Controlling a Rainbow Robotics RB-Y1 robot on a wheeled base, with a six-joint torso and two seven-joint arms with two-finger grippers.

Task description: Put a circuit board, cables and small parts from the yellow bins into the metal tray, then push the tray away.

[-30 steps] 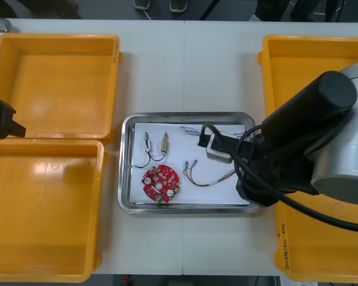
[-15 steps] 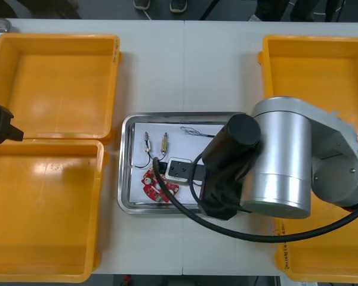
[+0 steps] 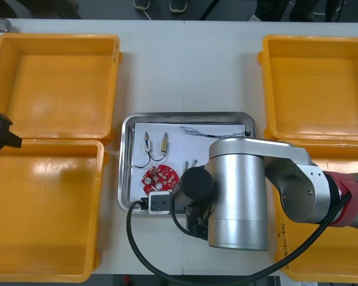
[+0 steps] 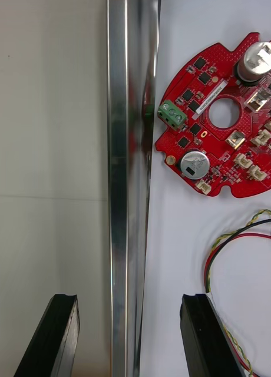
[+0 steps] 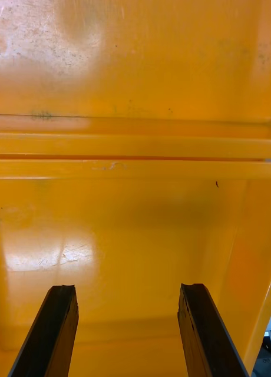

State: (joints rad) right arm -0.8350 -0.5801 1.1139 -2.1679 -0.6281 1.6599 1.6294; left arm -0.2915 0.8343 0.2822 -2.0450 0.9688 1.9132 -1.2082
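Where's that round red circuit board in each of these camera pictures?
Front view: the circuit board lies in the metal tray, in its near-left part.
Right wrist view: the circuit board lies on the white floor beyond the open right gripper.
Left wrist view: the left gripper faces a yellow bin, away from the tray.
Shared landmark: the tray's shiny rim beside the board.

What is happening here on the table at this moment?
The right gripper hangs open over the near rim of the metal tray, one finger outside it and one inside. The tray already holds a red circuit board, cables and small metal parts. The left gripper waits open above the yellow bins on the left.
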